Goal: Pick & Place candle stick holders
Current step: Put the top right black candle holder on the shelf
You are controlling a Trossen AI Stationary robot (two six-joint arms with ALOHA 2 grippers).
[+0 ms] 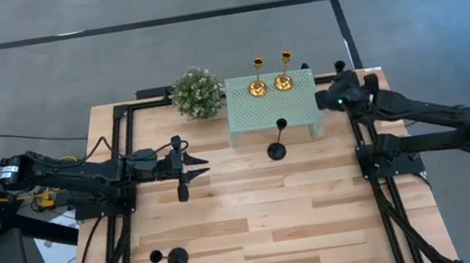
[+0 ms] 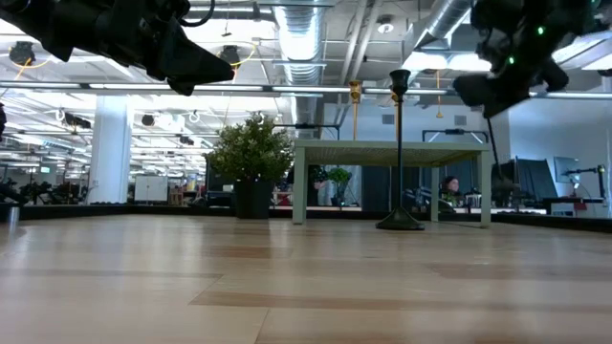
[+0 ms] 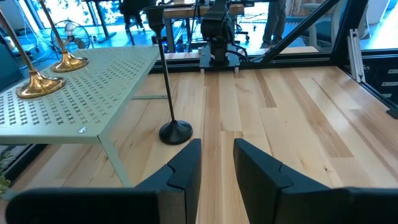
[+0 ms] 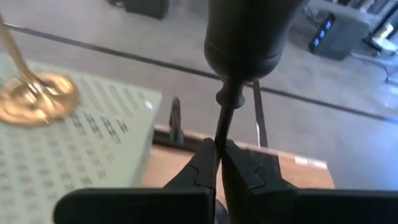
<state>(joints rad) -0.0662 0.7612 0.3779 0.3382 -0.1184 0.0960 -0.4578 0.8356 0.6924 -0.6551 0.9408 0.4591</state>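
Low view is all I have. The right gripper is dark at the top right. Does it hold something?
Observer: Yes. In its wrist view the right gripper is shut on the thin stem of a black holder.
Operator: How many holders are on the stand?
Observer: Two gold holders are upright on the stand.
Operator: Is any holder outside my view?
Observer: An upright holder stands near the table corner on the left arm's side, far from the stand.

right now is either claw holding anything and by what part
The right claw is shut on a black candle stick holder, gripping its thin stem just below the cup. The left claw holds nothing.
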